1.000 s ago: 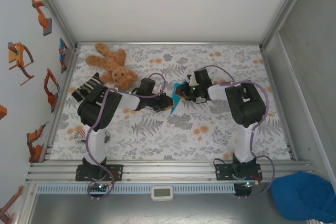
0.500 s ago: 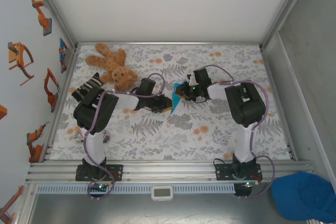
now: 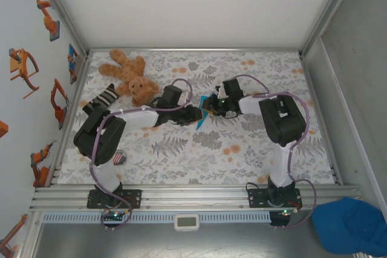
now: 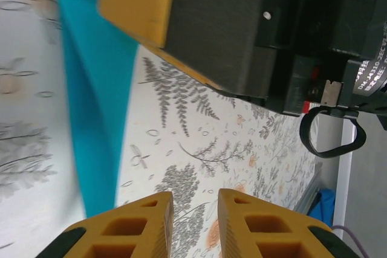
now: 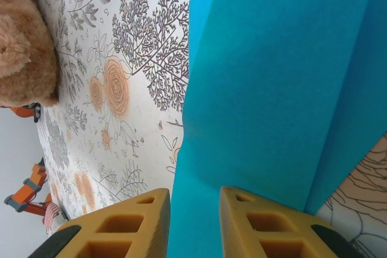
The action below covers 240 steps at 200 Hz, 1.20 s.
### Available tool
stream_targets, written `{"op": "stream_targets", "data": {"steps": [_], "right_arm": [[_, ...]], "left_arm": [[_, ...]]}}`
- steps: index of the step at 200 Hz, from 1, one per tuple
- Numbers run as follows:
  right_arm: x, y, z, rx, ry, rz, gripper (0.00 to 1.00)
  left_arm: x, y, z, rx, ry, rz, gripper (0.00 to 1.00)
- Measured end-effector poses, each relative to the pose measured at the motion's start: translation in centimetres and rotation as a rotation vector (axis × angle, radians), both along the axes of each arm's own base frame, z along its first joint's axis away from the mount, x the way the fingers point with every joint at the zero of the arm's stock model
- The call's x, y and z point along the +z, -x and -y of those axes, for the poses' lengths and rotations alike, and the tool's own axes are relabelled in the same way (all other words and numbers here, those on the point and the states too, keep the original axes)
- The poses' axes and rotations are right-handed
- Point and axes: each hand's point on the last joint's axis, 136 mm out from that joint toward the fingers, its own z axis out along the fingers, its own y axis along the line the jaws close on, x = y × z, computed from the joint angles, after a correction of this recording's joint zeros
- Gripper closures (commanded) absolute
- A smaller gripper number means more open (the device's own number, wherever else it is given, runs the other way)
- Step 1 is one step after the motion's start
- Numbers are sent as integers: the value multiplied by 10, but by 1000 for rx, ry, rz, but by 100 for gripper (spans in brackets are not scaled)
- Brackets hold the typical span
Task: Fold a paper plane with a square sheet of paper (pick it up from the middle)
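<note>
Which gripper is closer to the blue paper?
Right. The right gripper is part open over the paper; the left gripper sits just beside the sheet, holding nothing.

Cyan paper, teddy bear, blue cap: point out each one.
cyan paper (image 5: 272, 89), right wrist view, on its broad flat face.
teddy bear (image 3: 142, 89), top external view, on its head.
blue cap (image 3: 351, 225), top external view, on the middle of its fabric.
</note>
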Motion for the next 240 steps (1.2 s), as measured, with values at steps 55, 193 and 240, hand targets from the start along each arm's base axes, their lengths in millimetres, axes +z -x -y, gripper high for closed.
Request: {"op": "stream_targets", "data": {"steps": [55,193,240], "right_arm": [[-1,0,0,-2,3,-1,73],[-1,0,1,-3,4,-2,73],[-1,0,1,-3,4,-2,73]], "left_arm": [[-20,-8,16,-21,-26,-22,76],[-50,-9,6,-48,-166,-36,83],[-51,-10,4,-55,-178,-24,83]]}}
